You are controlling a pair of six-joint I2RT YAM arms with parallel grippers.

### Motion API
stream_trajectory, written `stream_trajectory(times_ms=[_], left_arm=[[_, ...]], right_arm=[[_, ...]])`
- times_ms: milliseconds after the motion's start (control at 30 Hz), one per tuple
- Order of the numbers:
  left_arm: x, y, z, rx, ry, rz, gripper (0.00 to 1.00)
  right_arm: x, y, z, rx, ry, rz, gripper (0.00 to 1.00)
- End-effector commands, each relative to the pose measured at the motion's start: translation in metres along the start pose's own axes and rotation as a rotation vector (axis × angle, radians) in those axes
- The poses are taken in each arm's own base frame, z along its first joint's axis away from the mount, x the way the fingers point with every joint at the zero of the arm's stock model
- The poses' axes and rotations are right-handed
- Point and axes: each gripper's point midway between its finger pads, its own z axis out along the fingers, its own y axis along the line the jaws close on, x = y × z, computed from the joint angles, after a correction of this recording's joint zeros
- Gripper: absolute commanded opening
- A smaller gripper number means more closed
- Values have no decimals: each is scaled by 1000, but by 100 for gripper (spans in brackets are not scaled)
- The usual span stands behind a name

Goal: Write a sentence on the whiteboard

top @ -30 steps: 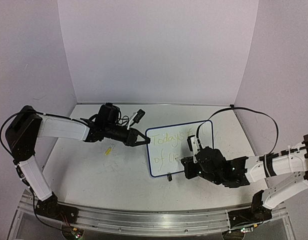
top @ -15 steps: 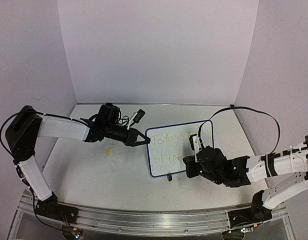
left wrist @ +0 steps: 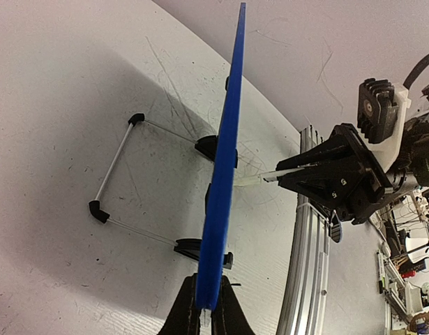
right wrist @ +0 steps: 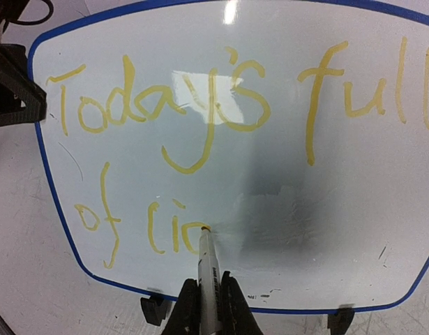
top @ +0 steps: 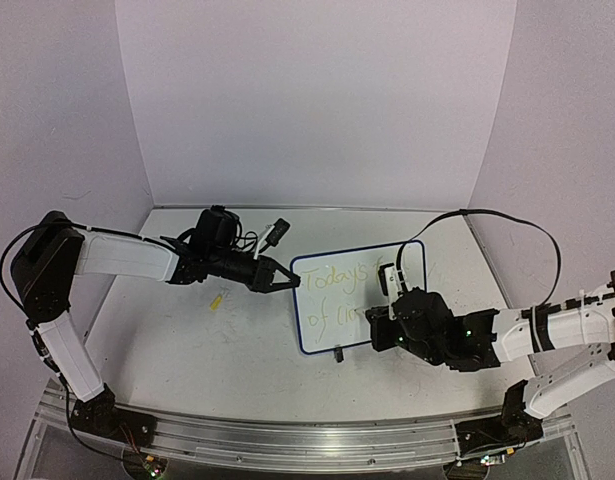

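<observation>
The whiteboard (top: pixel 332 335) stands upright on its black feet, mid-table, with a blue frame. My left gripper (top: pixel 287 281) is shut on its left edge; the left wrist view shows the blue edge (left wrist: pixel 224 174) pinched between the fingers of my left gripper (left wrist: pixel 206 307). My right gripper (right wrist: pixel 207 296) is shut on a white marker (right wrist: pixel 208 262) whose yellow tip touches the board (right wrist: pixel 326 209). The sentence (right wrist: pixel 200 105) reads "Today's full" above "of li" and a partial curved stroke at the tip. From above, the right gripper (top: pixel 379 325) is in front of the board's lower right part.
A small yellow piece (top: pixel 217 299) lies on the table left of the board, under the left arm. A wire stand (left wrist: pixel 116 178) props the board from behind. An aluminium rail (top: pixel 287 435) runs along the near edge. Pale walls close in the table on three sides.
The right gripper has crept a little to the right along the lower line with the marker, and the stroke there has grown. The left arm and the board have stayed still.
</observation>
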Motion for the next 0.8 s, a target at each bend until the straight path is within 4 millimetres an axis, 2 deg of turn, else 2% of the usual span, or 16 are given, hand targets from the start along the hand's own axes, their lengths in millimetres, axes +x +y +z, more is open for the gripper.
stream_trajectory(times_ms=[0,300,767], left_arm=[[-10,-5,-2,-22,-13,39,0],[-10,-5,-1,-22,-13,39,0],[-11,-6,-2,-21,-15,42,0]], right_arm=[[1,-11,0,27,3,-8,0],[20,-13,-2,2,61,-23,0],[35,-10,-1,-22,110,-36,0]])
